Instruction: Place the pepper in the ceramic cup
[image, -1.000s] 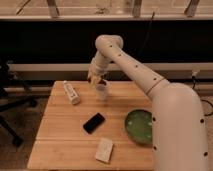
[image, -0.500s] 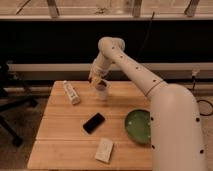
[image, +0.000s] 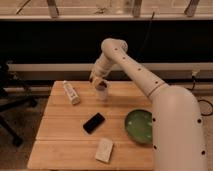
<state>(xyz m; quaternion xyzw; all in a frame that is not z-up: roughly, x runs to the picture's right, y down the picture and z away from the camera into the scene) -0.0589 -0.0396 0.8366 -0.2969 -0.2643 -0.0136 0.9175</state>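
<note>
the ceramic cup (image: 102, 93) sits upright toward the back of the wooden table (image: 60, 131), and everything else is easy to place off it. the gripper (image: 97, 81) hangs right over the cup's mouth, pretty much touching the rim — can't tell how the jaws stand from here. can't pick out the pepper for sure either; there's something dark at the cup's top, but that's all i can say. white tube (image: 71, 92) lies left of the cup, black phone (image: 94, 122) in front of it, pale block (image: 104, 150) further front, green bowl (image: 138, 126) to the front-right — all well apart from the cup.
</note>
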